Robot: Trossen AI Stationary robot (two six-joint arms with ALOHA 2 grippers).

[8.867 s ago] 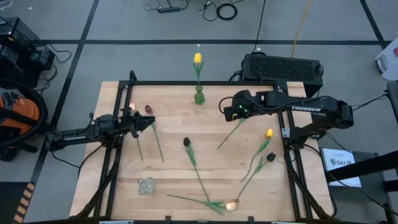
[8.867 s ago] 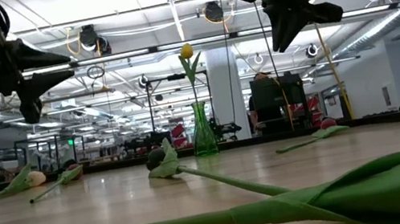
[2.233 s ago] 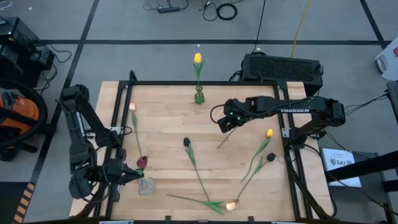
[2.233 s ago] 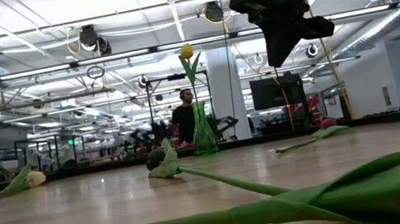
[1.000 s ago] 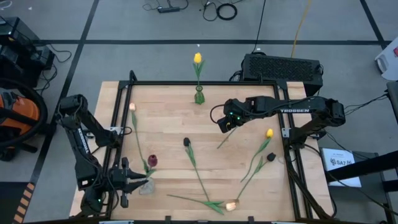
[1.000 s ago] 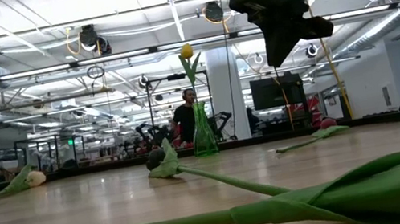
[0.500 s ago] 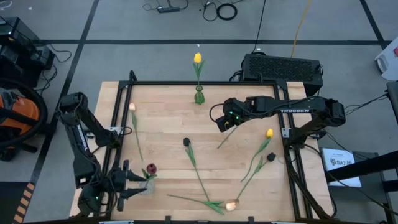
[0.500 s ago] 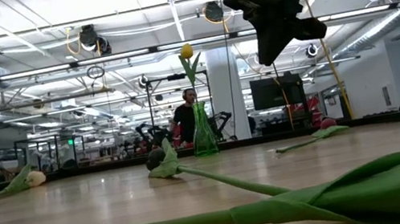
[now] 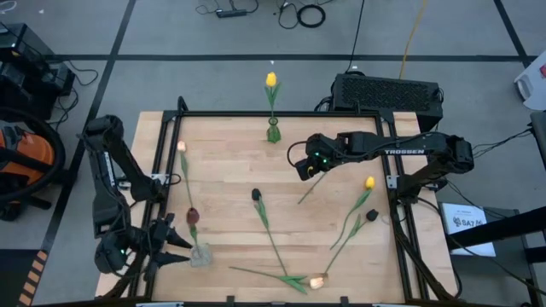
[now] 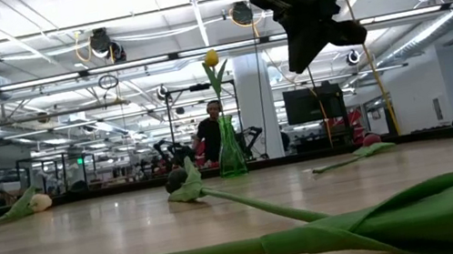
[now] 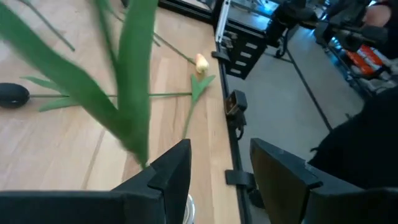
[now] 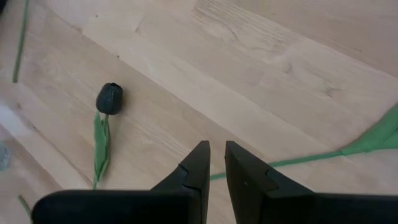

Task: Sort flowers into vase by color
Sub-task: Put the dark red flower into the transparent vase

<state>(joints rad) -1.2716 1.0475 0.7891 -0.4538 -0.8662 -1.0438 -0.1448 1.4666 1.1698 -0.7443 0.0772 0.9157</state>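
Wooden table's [image 9: 230, 153] near-left edge hosts left pincer [image 9: 175, 246].

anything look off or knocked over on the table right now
Nothing is spilled or toppled. The dark red tulip leans up out of the small clear vase rather than standing straight, with the open left gripper beside it. The other loose tulips lie flat, awaiting sorting.

Wooden table [image 9: 230, 170], scattered flowers [image 9: 264, 217]

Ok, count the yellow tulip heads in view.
2. One yellow artificial tulip stands in the green glass vase at the far edge of the wooden table; the other lies near the table's right edge.
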